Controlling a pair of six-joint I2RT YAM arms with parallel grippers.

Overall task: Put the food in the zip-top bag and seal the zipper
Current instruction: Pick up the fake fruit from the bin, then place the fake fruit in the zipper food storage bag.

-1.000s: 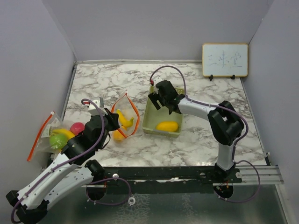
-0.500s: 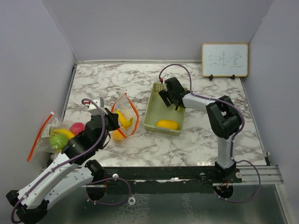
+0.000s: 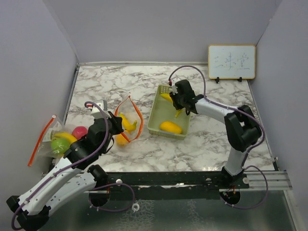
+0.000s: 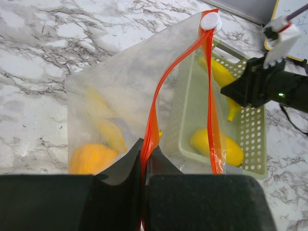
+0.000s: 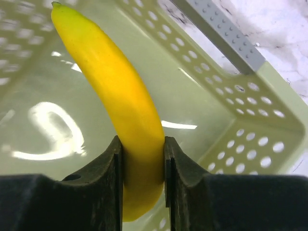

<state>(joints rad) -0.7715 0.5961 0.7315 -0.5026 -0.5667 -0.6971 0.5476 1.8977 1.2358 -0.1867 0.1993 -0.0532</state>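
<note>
Bright, even overhead light; soft shadows; glare on basket (image 5: 53, 130) floor; wrist-view foregrounds blurred.

Table (image 3: 120, 82): white marble pattern, grey veins, spread before me. Walls (image 3: 159, 29): plain pale grey panels, back and both sides. Whiteboard (image 3: 231, 61): wood-framed, standing at the table's far right corner, faint writing. Rail (image 3: 192, 179): black, along my near edge. Light: even.

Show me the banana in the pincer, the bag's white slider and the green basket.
Banana (image 5: 126, 110): right wrist view, its middle.
Slider (image 4: 211, 21): left wrist view, white tab topping the zip-top bag (image 4: 110, 96).
Basket (image 3: 166, 134): top view, near rim.
</note>
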